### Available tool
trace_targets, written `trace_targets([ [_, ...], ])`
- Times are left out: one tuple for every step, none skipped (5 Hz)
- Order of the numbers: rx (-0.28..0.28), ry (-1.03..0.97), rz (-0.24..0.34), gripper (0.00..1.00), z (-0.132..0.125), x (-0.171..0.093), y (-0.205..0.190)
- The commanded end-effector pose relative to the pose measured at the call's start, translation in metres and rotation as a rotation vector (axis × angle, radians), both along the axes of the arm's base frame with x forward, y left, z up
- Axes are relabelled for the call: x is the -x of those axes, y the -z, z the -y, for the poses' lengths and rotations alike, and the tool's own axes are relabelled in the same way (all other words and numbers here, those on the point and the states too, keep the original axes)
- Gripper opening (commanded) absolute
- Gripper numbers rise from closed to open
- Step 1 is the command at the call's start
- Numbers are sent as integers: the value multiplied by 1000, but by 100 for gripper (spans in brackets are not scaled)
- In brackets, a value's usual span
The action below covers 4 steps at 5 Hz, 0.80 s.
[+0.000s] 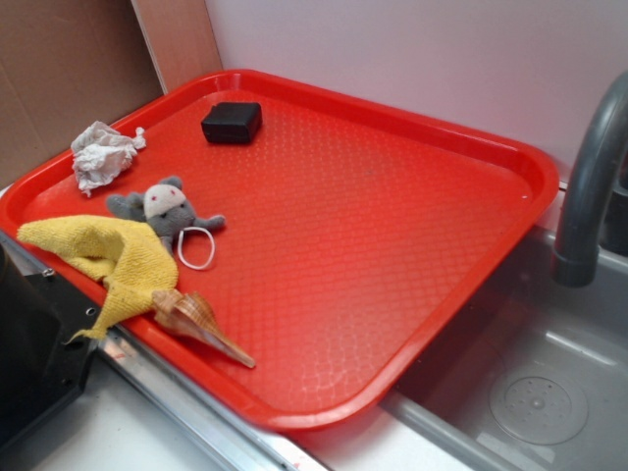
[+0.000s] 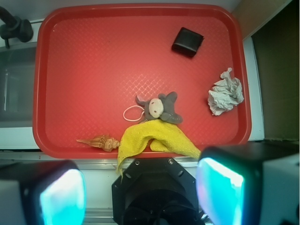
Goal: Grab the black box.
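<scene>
On the red tray — black box flat, near the far corner.

Tool fingertips blurred, cut off below

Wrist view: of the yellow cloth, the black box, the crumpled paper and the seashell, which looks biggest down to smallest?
1. Yellow cloth, clearly largest.
2. Crumpled paper.
3. Black box, a bit smaller than the paper, though it lies farther from the camera.
4. Seashell, long but thin; close to the box, so that ranking is unsure.

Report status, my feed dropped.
Pincer open, above tray edge. Black box free, far corner of tray. Nothing blocking.
</scene>
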<state>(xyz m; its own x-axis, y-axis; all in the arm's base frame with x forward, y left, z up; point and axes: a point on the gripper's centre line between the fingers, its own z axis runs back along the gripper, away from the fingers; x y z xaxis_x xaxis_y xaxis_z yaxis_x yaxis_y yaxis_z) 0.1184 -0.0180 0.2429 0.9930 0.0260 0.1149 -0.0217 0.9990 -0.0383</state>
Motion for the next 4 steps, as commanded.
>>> trace_targets([
  [0, 0, 0, 100, 0, 0, 0],
  [-88, 88, -7, 100, -25, -50, 31],
  [-175, 189, 8, 100, -43, -95, 52],
  [-234, 312, 44, 100, -77, -119, 73],
])
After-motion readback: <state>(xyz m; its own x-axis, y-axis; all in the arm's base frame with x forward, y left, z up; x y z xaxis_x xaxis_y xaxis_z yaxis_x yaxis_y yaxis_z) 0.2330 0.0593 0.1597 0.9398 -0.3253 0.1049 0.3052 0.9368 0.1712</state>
